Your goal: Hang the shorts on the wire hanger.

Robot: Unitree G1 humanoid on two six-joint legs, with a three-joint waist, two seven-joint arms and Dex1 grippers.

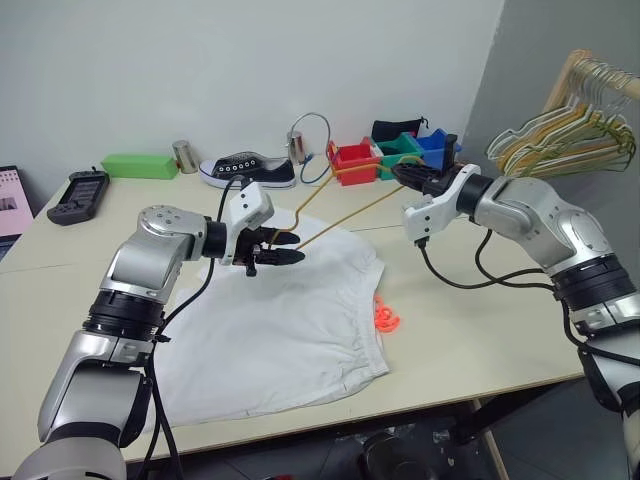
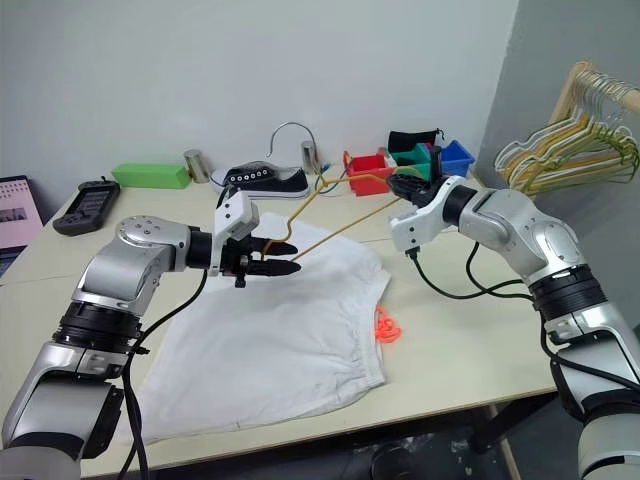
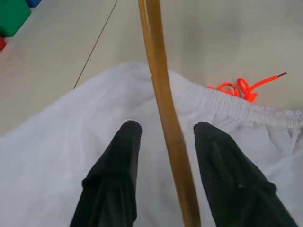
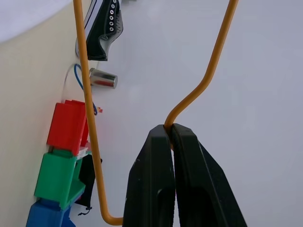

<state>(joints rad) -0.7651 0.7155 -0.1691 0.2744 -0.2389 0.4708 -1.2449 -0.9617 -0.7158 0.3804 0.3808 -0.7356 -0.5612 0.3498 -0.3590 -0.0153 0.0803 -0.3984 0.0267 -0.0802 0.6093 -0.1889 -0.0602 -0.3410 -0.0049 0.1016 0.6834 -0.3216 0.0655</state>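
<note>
Your right gripper (image 4: pixel 173 135), right of centre in the head view, is clamped tight on the wire hanger (image 1: pixel 345 213), holding it in the air. Your left gripper (image 3: pixel 165 132), at centre-left, has its fingers parted around the hanger's long bar, not yet pinching it. The shorts (image 1: pixel 270 330) lie flat on the table (image 1: pixel 480 330) at centre, their orange drawstring (image 1: pixel 386 316) spilling out to the right.

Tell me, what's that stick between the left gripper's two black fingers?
The wire hanger's golden bar runs between the left gripper's parted fingers, above the white shorts, in the left wrist view.
</note>
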